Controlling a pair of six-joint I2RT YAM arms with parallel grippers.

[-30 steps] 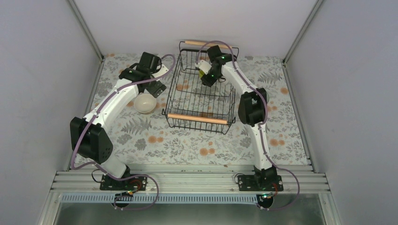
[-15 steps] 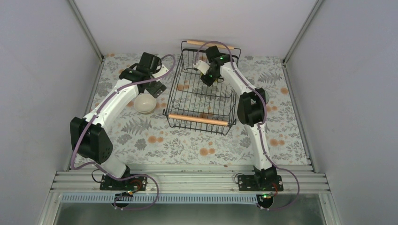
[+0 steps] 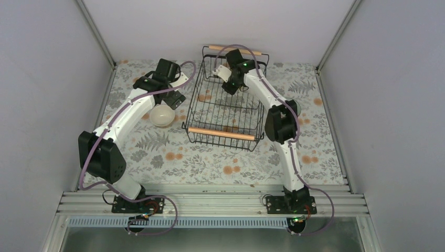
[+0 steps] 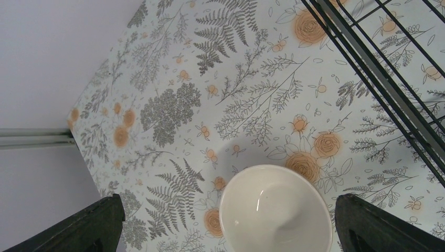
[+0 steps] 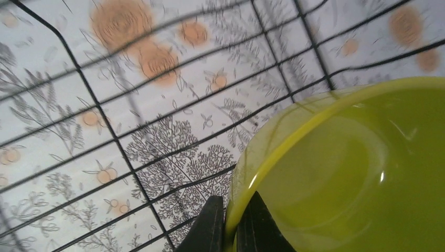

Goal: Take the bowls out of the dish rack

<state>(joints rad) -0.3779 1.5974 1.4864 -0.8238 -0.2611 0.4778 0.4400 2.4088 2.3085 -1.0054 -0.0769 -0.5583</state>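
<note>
The dish rack (image 3: 220, 133), a black wire basket with two wooden handles, stands at the table's middle. In the right wrist view my right gripper (image 5: 231, 227) is shut on the rim of a yellow-green bowl (image 5: 357, 168), one finger inside and one outside, above the rack's wire floor (image 5: 157, 94). From above, that gripper (image 3: 231, 85) is inside the rack's far end and the arm hides the bowl. A white bowl (image 3: 162, 116) sits upright on the table left of the rack. My left gripper (image 4: 228, 210) hovers open above it, fingers (image 4: 89, 226) wide apart.
The rack's wire side (image 4: 378, 68) runs close to the white bowl (image 4: 275, 210) on its right. Grey walls close in the floral table (image 3: 210, 157) at the left, back and right.
My right gripper has shut on the yellow-green bowl's rim and shifted toward the rack's far end. The left arm and white bowl have not moved.
</note>
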